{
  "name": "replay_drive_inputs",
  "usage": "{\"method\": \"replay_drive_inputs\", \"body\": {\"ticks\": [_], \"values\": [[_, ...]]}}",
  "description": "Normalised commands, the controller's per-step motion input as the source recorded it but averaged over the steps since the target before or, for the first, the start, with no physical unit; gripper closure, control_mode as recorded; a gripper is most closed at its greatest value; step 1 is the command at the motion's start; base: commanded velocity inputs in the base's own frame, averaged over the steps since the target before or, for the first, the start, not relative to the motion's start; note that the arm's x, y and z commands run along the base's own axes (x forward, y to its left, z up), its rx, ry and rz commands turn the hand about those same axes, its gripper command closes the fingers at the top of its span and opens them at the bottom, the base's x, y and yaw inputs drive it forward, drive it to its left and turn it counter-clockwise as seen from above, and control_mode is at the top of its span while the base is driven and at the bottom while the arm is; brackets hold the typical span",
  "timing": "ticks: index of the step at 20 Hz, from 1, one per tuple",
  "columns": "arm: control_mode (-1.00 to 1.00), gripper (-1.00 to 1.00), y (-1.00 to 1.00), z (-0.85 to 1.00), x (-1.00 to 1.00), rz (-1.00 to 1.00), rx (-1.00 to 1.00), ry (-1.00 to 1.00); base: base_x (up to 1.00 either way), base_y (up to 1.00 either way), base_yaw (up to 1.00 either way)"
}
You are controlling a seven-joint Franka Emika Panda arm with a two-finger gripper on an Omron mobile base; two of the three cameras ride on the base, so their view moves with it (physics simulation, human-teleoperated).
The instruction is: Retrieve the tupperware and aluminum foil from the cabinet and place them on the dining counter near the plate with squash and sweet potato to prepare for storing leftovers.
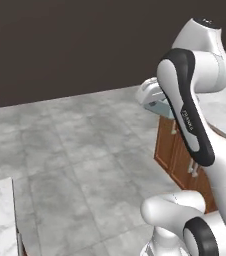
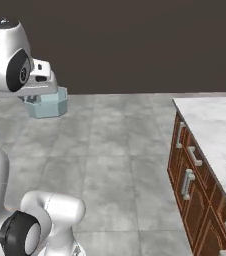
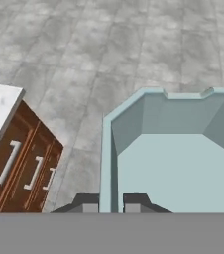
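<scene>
Grey tiled floor lies under your raised gripper, whose fingers pinch one side wall of the pale blue tupperware, carried in mid-air; it looks light, stiff and slick, so keep gripping that rim.

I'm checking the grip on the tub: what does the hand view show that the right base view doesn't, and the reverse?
Hand view alone: the inside of the pale blue-grey plastic tupperware, with the tool shut on its wall, one dark tip each side. Right base view alone: the tub hanging under the white hand, above the grey tiled floor, before a dark wall. Both: the tub and the marble-topped brown drawer cabinet.
</scene>
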Motion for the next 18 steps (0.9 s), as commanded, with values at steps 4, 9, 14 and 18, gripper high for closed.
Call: {"method": "replay_drive_inputs", "body": {"ticks": [4,9,14,18], "values": [[1.0,1.0,0.0,0.0,0.0,0.0,0.0,0.0,1.0,0.01,0.28],[1.0,1.0,0.0,0.0,0.0,0.0,0.0,0.0,1.0,0.0,0.48],[1.0,1.0,0.0,0.0,0.0,0.0,0.0,0.0,1.0,0.0,0.59],[1.0,1.0,0.0,0.0,0.0,0.0,0.0,0.0,1.0,0.0,0.59]]}}
